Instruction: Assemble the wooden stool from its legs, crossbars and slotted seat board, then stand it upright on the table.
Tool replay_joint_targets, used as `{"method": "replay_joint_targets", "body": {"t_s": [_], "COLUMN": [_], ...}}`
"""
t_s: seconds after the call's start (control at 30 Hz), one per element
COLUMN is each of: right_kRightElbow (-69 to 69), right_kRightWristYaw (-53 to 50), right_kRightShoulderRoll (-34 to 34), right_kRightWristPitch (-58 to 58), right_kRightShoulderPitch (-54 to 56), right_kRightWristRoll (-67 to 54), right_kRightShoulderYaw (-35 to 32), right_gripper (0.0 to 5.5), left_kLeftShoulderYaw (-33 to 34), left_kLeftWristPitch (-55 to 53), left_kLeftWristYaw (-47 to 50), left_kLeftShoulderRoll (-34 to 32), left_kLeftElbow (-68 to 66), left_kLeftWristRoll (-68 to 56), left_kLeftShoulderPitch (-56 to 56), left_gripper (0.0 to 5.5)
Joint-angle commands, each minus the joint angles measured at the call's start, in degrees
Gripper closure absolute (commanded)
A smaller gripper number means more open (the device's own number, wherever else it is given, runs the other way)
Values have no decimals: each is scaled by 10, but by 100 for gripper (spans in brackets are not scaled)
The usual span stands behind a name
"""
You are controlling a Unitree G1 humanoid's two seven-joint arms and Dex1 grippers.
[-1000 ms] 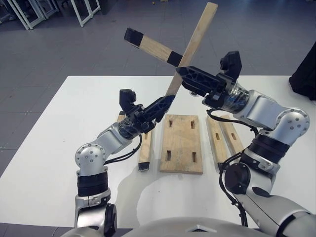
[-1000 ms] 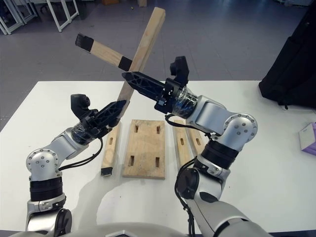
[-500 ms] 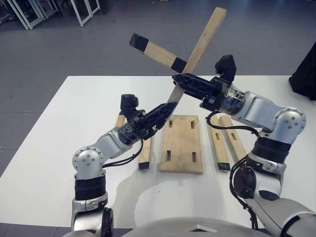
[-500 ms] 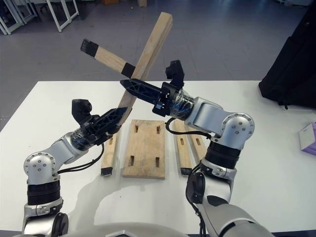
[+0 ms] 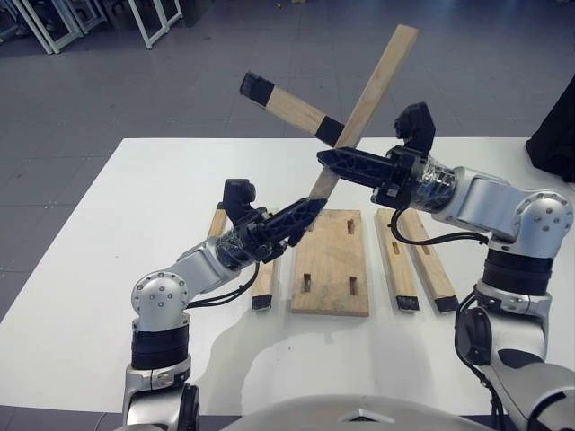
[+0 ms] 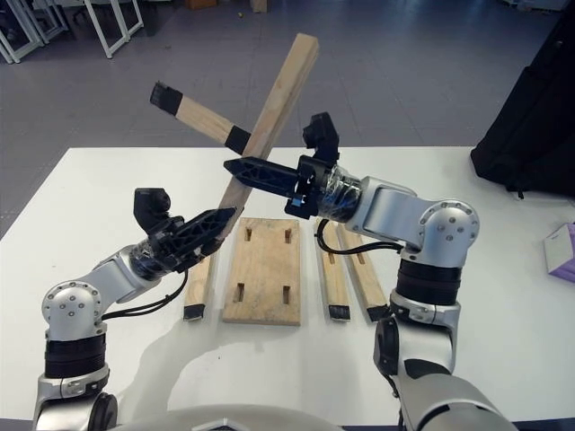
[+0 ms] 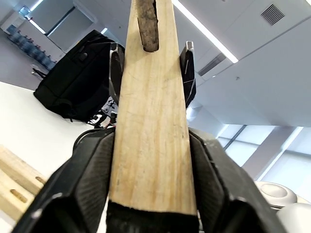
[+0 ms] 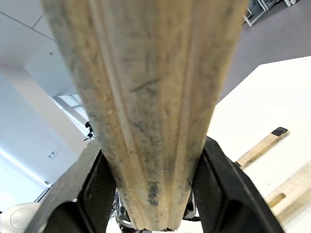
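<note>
Both left gripper (image 5: 314,206) and right gripper (image 5: 326,159) clamp one pale leg (image 5: 377,76) slanting up-right; a black-banded crossbar (image 5: 292,108) crosses it.

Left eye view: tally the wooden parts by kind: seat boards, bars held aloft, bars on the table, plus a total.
Seat board: 1
Held bars: 2
Table bars: 4, one mostly under the left arm
Total: 7

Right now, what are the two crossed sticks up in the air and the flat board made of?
All look like bare, unpainted wood. The long stick is pale with grain lines up close; the short stick matches, its black ends maybe paint or rubber caps. The flat board is tan and matte too.
</note>
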State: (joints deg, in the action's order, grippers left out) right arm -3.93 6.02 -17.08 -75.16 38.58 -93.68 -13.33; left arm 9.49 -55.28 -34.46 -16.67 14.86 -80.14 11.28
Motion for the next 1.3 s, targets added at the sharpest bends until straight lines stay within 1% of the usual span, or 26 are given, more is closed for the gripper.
{"method": "replay_joint_targets", "body": {"t_s": [0.03,0.1,0.13,0.17,0.2,0.27,0.3,0.33,0.37,0.4,0.53,0.6,0.67,0.73,0.8,0.87,0.93,1.03,1.13,1.3], "right_kRightElbow": [2,0,-3,-6,-8,-7,-5,-4,1,7,20,22,25,26,24,23,35,54,90,125], "right_kRightWristYaw": [15,13,12,11,9,4,0,-6,-16,-23,-39,-43,-46,-44,-27,26,110,245,358,464], "right_kRightShoulderRoll": [-17,-23,-27,-32,-37,-48,-55,-59,-61,-62,-53,-46,-43,-41,-38,-55,-77,-91,-104,-112], "right_kRightWristPitch": [22,34,40,48,55,75,87,100,118,134,175,186,196,208,227,258,287,291,301,323], "right_kRightShoulderPitch": [2,-6,-10,-15,-17,-19,-17,-15,-12,-9,-6,-6,-9,-13,-18,-34,-60,-89,-90,-97], "right_kRightWristRoll": [-5,2,6,9,12,24,42,63,90,118,193,215,234,254,276,336,393,404,425,475], "right_kRightShoulderYaw": [7,8,7,5,1,-10,-13,-15,-15,-12,-4,-5,-7,-11,-12,19,62,88,110,141], "right_gripper": [348,348,348,348,348,348,348,348,348,348,348,348,348,348,348,348,348,348,348,348], "left_kLeftShoulderYaw": [66,122,131,120,88,-57,-152,-219,-272,-305,-395,-417,-425,-449,-462,-481,-490,-476,-461,-449], "left_kLeftWristPitch": [17,25,26,27,35,77,105,125,143,157,202,212,209,217,219,218,219,228,246,302], "left_kLeftWristYaw": [21,29,29,26,24,10,8,6,7,6,-11,-21,-27,-42,-67,-108,-149,-177,-190,-221], "left_kLeftShoulderRoll": [-43,-79,-98,-116,-139,-211,-243,-262,-271,-273,-284,-288,-287,-309,-323,-347,-377,-401,-410,-402], "left_kLeftElbow": [-16,-22,-11,4,26,76,94,103,106,105,83,75,73,70,72,86,105,110,97,46], "left_kLeftWristRoll": [-10,-28,-16,16,74,262,368,440,503,545,683,727,749,795,813,829,836,837,837,851], "left_kLeftShoulderPitch": [-3,-7,-12,-14,-19,-31,-28,-22,-11,-2,30,28,17,9,-1,-6,-15,-24,-27,-8], "left_gripper": [245,217,195,182,166,160,160,160,160,160,160,160,160,160,160,160,160,160,160,160]}}
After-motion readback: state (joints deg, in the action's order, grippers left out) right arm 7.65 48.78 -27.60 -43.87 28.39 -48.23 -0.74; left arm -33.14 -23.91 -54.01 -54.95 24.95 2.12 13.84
